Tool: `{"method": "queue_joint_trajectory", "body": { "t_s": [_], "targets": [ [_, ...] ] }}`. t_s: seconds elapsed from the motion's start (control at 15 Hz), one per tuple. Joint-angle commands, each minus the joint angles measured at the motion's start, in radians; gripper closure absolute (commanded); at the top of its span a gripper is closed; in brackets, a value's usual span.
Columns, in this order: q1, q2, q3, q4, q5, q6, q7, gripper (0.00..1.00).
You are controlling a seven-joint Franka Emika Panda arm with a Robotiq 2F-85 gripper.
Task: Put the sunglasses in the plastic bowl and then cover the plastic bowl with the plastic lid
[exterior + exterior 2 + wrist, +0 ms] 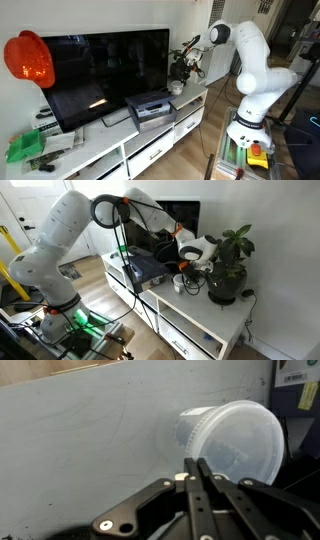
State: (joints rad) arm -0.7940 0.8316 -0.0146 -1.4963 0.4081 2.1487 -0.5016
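Observation:
The plastic bowl (pixel 200 435) is a small whitish translucent round tub on the white cabinet top. A round translucent plastic lid (pixel 240 448) sits across its mouth. In both exterior views the bowl (pixel 179 281) (pixel 176 88) stands between the grey box-shaped device and the plant. My gripper (pixel 196 465) is just in front of the bowl with its black fingers pressed together and a thin plastic rim between them. In the exterior views the gripper (pixel 190 264) (pixel 184 64) is just beside the bowl. The sunglasses are not in view.
A grey box-shaped device (pixel 150 270) (pixel 150 110) stands next to the bowl. A plant in a dark pot (pixel 230 280) is on the other side. A large TV (pixel 100 65) lines the wall, and a red object (pixel 28 58) hangs at the far end.

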Motion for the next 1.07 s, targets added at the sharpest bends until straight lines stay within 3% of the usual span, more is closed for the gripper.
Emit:
{"method": "queue_joint_trajectory", "body": {
  "t_s": [0.0, 0.73, 0.8, 1.0],
  "targets": [
    [0.000, -0.040, -0.002, -0.055, -0.019, 0.023, -0.021, 0.99],
    [0.004, -0.060, -0.002, -0.094, -0.022, 0.043, -0.062, 0.99],
    [0.004, -0.063, -0.001, -0.097, -0.022, 0.039, -0.066, 0.70],
    [0.000, -0.072, 0.000, -0.102, -0.018, 0.037, -0.076, 0.56]
  ]
}}
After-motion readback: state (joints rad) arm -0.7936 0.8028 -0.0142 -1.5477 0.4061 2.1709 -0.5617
